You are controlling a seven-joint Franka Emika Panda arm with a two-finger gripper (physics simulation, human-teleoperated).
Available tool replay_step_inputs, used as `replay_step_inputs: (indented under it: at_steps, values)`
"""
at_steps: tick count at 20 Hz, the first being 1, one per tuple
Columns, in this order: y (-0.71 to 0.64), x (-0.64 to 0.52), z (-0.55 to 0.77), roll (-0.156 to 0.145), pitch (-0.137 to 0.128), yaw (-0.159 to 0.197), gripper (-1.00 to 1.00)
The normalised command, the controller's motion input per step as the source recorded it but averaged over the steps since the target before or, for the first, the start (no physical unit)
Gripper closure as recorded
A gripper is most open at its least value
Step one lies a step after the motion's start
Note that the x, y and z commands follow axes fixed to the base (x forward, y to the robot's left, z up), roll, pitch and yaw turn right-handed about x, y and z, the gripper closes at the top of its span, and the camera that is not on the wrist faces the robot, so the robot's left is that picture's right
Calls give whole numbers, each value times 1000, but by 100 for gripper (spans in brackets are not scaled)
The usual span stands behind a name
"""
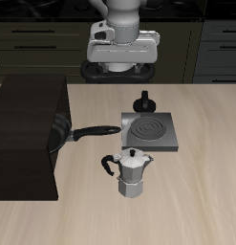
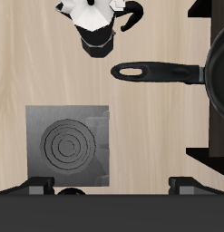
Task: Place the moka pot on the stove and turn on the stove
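Moka pot: we see the moka pot (image 1: 134, 173) standing upright on the surface (image 1: 201, 206), nearer its front edge than the stove and just clear of the stove's front side; handle and spout stick out sideways.
Stove: the stove (image 1: 149, 132) lies flat near the middle of the surface, coil dark, so we judge it off; its black knob (image 1: 146, 101) is at its back side.
Gripper: the gripper (image 2: 112, 187) hangs high above the back edge, holding nothing; its fingers (image 2: 39, 187) stand spread apart.
Step in hand: we judge nothing done yet; the approach to the pot comes first.
Next move: come forward and down over the pot, then close on its body or handle.
Around: the frying pan (image 1: 62, 132) lies flat, partly inside the black box (image 1: 29, 139), its handle (image 1: 91, 132) pointing at the stove.
In the way: we think that handle crowds the stove's edge.
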Motion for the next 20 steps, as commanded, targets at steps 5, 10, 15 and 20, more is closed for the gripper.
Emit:
replay_step_inputs:
  at_steps: [5,10,15,20]
  values:
    - [134,233,-6,11,-13,-6,-100]
    - [36,232,69,-6,-3,5,-100]
    - [-23,208,93,-20,-5,-7,-100]
    - [39,173,-5,-16,10,22,-100]
